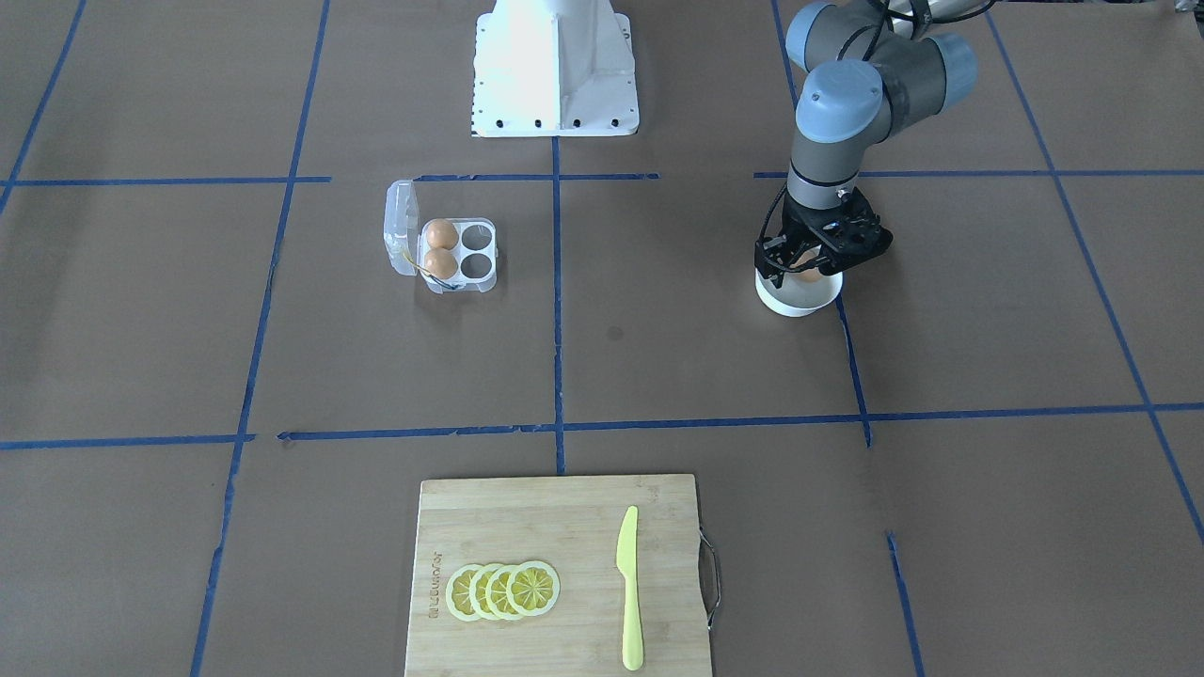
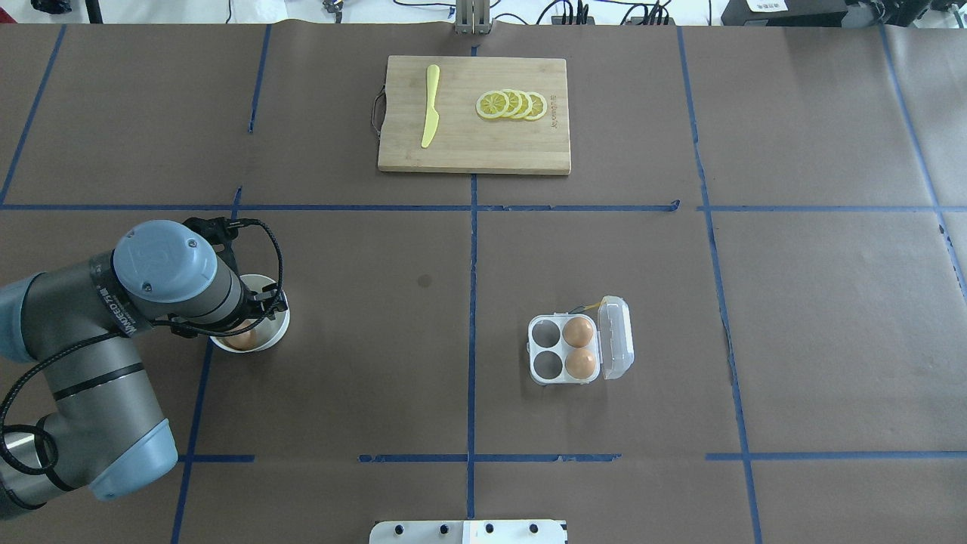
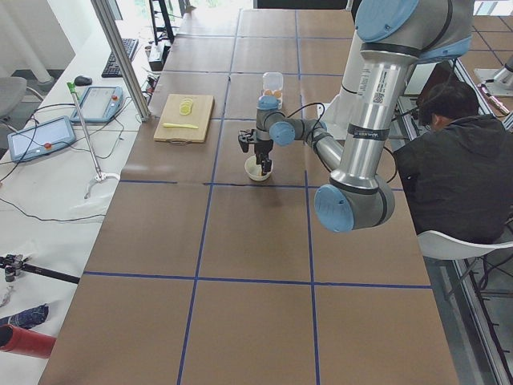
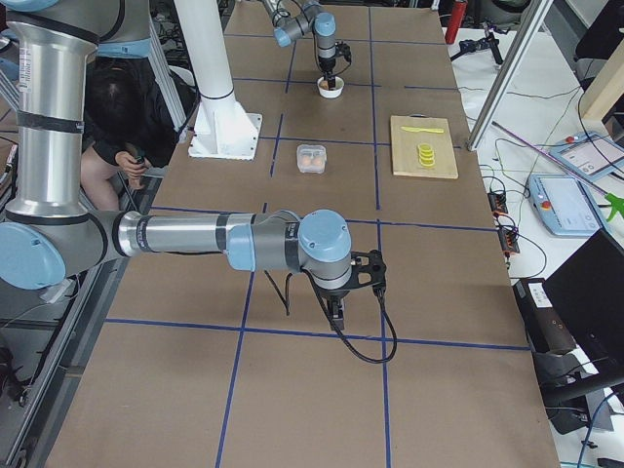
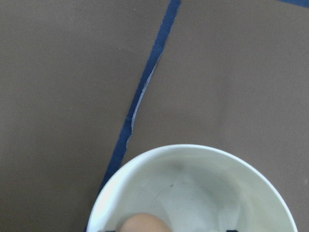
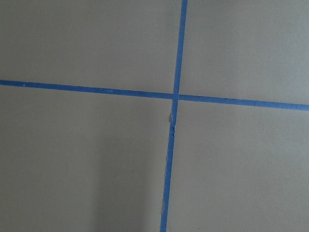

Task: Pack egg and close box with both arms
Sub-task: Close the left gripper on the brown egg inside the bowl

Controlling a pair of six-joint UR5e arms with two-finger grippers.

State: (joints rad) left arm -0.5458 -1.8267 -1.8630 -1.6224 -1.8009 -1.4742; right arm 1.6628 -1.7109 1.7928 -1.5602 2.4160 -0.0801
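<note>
The clear box (image 2: 563, 349) lies open on the table, lid (image 2: 616, 337) tipped up at its side. It also shows in the front view (image 1: 467, 254). Two orange-brown eggs (image 2: 579, 347) fill the two cups beside the lid; the other two cups are empty. A third egg (image 1: 809, 275) lies in the white bowl (image 1: 800, 306). My left gripper (image 1: 811, 259) reaches down into the bowl, fingers spread either side of this egg (image 5: 145, 223). My right gripper (image 4: 336, 312) hovers over bare table far from the box; I cannot tell whether it is open or shut.
A wooden cutting board (image 2: 474, 143) with lemon slices (image 2: 512, 105) and a yellow knife (image 2: 430, 106) lies at the table's far side. The white pedestal base (image 1: 555, 70) stands behind the box. A seated person (image 3: 449, 160) is beside the table.
</note>
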